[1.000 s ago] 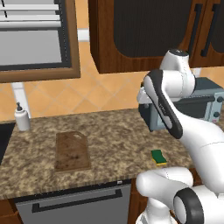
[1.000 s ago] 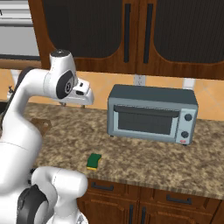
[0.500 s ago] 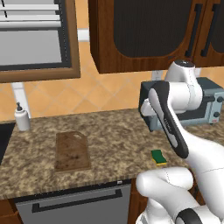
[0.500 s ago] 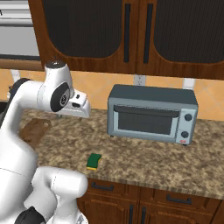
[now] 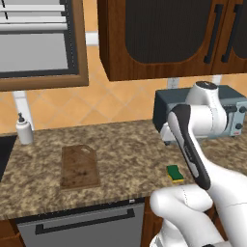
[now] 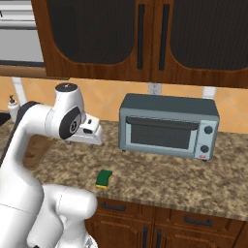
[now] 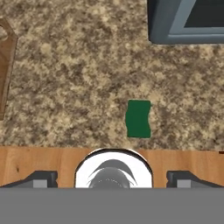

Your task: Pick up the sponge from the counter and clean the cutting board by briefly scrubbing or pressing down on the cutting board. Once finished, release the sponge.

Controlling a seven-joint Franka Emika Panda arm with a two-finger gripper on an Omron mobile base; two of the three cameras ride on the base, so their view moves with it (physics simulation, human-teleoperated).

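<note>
**Inspector:** Left base view first.

**Assistant:** The long speckled brown-and-beige granite-look bench (image 5: pixel 120 144) carries a flat dark-brown wooden cutting board (image 5: pixel 79 167) with rounded corners, lying bare toward the left. The small green-over-yellow sponge block (image 5: pixel 175 173) sits near the front edge, well apart from the board, just beside the white arm (image 5: pixel 190 149). That arm covers most of the grey toaster oven (image 5: pixel 166 108). A white soap bottle (image 5: pixel 23 130) stands at far left. The gripper itself I cannot make out here.

**Inspector:** Right base view?

**Assistant:** The sponge (image 6: pixel 103 178) lies free near the front edge, left of the oven (image 6: pixel 167 127). The arm hides most of the board.

**Inspector:** Hand view?

**Assistant:** The sponge (image 7: pixel 138 118) shows its green top, on the bench (image 7: pixel 78 74) and untouched. The gripper (image 7: pixel 112 179) has its two dark tips spread wide, holding nothing. The board (image 7: pixel 6 65) is cut off at the left edge; the oven (image 7: pixel 186 22) is cut off at the top.
</note>
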